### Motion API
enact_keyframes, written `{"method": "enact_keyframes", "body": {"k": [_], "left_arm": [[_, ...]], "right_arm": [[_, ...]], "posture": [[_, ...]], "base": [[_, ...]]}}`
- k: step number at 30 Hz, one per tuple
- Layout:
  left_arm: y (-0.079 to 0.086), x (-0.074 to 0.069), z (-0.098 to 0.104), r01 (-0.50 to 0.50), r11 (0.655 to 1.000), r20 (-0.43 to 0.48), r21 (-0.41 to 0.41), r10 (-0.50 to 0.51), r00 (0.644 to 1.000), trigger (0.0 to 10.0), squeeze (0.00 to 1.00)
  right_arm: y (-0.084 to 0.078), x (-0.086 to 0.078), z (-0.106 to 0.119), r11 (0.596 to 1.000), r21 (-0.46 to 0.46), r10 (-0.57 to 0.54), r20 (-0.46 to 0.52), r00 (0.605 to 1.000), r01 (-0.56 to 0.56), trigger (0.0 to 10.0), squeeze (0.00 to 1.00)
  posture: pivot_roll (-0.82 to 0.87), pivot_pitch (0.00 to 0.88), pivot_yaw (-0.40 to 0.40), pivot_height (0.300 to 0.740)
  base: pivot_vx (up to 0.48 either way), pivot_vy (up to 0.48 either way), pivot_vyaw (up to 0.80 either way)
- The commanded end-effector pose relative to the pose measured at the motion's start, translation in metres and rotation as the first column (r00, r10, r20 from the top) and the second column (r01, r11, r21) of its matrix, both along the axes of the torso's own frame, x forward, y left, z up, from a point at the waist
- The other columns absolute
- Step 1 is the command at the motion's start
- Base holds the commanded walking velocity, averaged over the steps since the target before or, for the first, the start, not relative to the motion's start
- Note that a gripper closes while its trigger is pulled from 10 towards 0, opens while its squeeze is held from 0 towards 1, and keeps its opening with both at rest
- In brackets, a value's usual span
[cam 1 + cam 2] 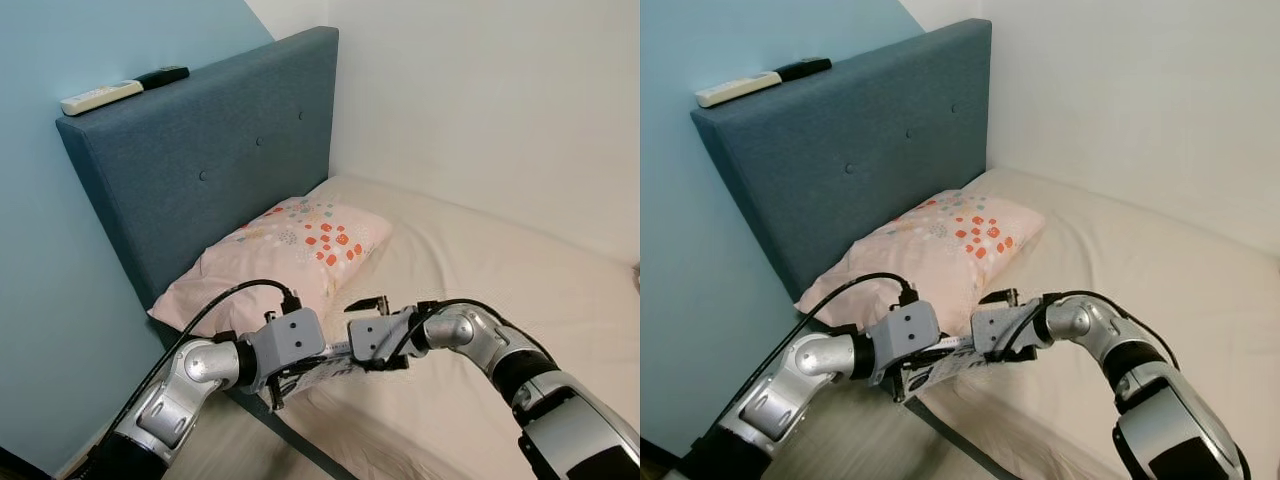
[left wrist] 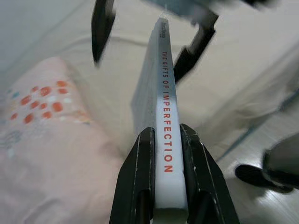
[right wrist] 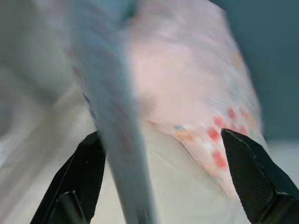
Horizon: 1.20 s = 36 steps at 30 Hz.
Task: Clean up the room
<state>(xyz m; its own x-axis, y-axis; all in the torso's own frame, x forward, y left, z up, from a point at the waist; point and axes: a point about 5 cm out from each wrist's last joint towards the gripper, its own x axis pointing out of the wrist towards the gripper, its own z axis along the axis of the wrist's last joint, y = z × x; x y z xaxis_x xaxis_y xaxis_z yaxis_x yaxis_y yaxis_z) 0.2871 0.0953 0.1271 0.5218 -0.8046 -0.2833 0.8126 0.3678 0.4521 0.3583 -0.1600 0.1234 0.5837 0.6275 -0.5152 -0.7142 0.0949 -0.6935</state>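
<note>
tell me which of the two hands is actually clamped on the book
The left hand: its fingers are shut on the spine of the book. The right hand is spread open around the book's far end, not gripping it.

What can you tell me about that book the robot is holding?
The book is a slim paperback with a white spine reading "The Gifts of Imperfection" in orange-red letters. The left gripper is shut on the spine's near end, holding it out edge-up over the bed's edge beside the pink pillow. The right gripper is open around the far end; whether it touches is unclear.
</note>
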Motion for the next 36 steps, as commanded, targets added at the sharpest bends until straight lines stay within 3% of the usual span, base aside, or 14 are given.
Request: {"method": "enact_keyframes", "body": {"k": [1, 3, 4, 7, 9, 10, 12, 14, 15, 21, 23, 25, 30, 36], "left_arm": [[0.004, -0.004, -0.011, -0.009, 1.000, -0.054, 0.017, 0.010, 0.998, 0.0, 0.00], [0.008, -0.005, -0.016, -0.037, 0.999, -0.068, 0.019, 0.039, 0.997, 0.0, 0.00], [0.013, -0.005, -0.020, -0.086, 0.996, -0.079, 0.015, 0.087, 0.993, 0.0, 0.00], [0.016, -0.005, -0.023, -0.121, 0.993, -0.086, 0.013, 0.122, 0.989, 0.0, 0.00], [0.031, -0.001, -0.029, -0.300, 0.951, -0.158, -0.075, 0.286, 0.945, 0.0, 0.00], [0.031, -0.001, -0.029, -0.300, 0.951, -0.158, -0.075, 0.286, 0.945, 0.0, 0.00], [0.044, 0.001, -0.031, -0.498, 0.838, -0.295, -0.223, 0.429, 0.854, 0.0, 0.00], [0.048, 0.000, -0.031, -0.549, 0.792, -0.344, -0.268, 0.454, 0.822, 0.0, 0.00], [0.051, -0.001, -0.030, -0.648, 0.669, -0.460, -0.364, 0.476, 0.750, 0.0, 0.00], [0.049, -0.002, -0.024, -0.726, 0.487, -0.596, -0.485, 0.424, 0.682, 0.0, 0.00], [0.052, 0.001, -0.018, -0.760, 0.329, -0.647, -0.560, 0.400, 0.649, 0.0, 0.00], [0.054, 0.002, -0.015, -0.770, 0.247, -0.665, -0.589, 0.394, 0.635, 0.0, 0.00], [0.053, 0.003, -0.008, -0.770, 0.172, -0.696, -0.614, 0.344, 0.631, 0.0, 0.00], [0.054, 0.004, 0.002, -0.772, 0.060, -0.749, -0.632, 0.208, 0.629, 0.0, 0.00]], "right_arm": [[-0.012, 0.014, 0.023, 0.985, 0.114, -0.139, 0.081, 0.987, 0.129, 10.0, 0.00], [-0.028, 0.024, 0.042, 0.905, 0.316, -0.324, 0.082, 0.942, 0.284, 10.0, 0.00], [-0.041, 0.028, 0.055, 0.796, 0.475, -0.451, 0.054, 0.891, 0.374, 10.0, 0.00], [-0.051, 0.031, 0.062, 0.705, 0.571, -0.525, 0.021, 0.851, 0.421, 10.0, 0.00], [-0.073, 0.030, 0.068, 0.444, 0.750, -0.640, -0.118, 0.759, 0.491, 10.0, 0.00], [-0.073, 0.030, 0.068, 0.444, 0.750, -0.640, -0.118, 0.759, 0.491, 10.0, 0.00], [-0.083, 0.025, 0.055, 0.246, 0.808, -0.670, -0.257, 0.697, 0.535, 10.0, 0.00], [-0.084, 0.023, 0.048, 0.201, 0.812, -0.669, -0.294, 0.682, 0.547, 10.0, 0.00], [-0.074, 0.019, 0.032, 0.094, 0.819, -0.619, -0.398, 0.677, 0.566, 10.0, 0.00], [-0.041, 0.012, 0.010, 0.028, 0.812, -0.484, -0.499, 0.719, 0.583, 10.0, 0.00], [-0.016, 0.003, -0.001, 0.010, 0.800, -0.377, -0.553, 0.743, 0.601, 10.0, 0.00], [-0.003, -0.005, -0.007, -0.011, 0.788, -0.311, -0.588, 0.747, 0.616, 10.0, 0.00], [0.004, -0.015, -0.011, -0.032, 0.771, -0.229, -0.626, 0.746, 0.636, 10.0, 0.00], [0.006, -0.038, -0.034, 0.121, 0.667, -0.220, -0.704, 0.675, 0.735, 10.0, 0.00]], "posture": [[0.00, 0.099, -0.050, 0.740], [0.00, 0.099, -0.047, 0.740], [-0.01, 0.095, -0.040, 0.740], [-0.01, 0.095, -0.040, 0.740], [-0.01, 0.092, -0.024, 0.740], [-0.01, 0.092, -0.024, 0.740], [-0.01, 0.089, -0.013, 0.740], [-0.01, 0.089, -0.013, 0.740], [0.00, 0.090, -0.011, 0.740], [0.00, 0.091, -0.008, 0.740], [0.00, 0.094, -0.001, 0.740], [0.00, 0.095, 0.002, 0.740], [0.00, 0.097, 0.008, 0.740], [-0.01, 0.099, 0.021, 0.740]], "base": [[0.000, 0.000, 0.00], [0.000, 0.000, 0.00], [0.000, 0.000, 0.00], [0.000, 0.000, 0.00], [0.000, 0.000, 0.00], [0.000, 0.000, 0.00], [0.000, 0.000, 0.00], [0.000, 0.000, 0.00], [0.000, 0.000, 0.00], [0.000, 0.000, 0.00], [0.000, 0.000, 0.00], [0.000, 0.000, 0.00], [0.000, 0.000, 0.00], [0.000, 0.000, 0.00]]}}
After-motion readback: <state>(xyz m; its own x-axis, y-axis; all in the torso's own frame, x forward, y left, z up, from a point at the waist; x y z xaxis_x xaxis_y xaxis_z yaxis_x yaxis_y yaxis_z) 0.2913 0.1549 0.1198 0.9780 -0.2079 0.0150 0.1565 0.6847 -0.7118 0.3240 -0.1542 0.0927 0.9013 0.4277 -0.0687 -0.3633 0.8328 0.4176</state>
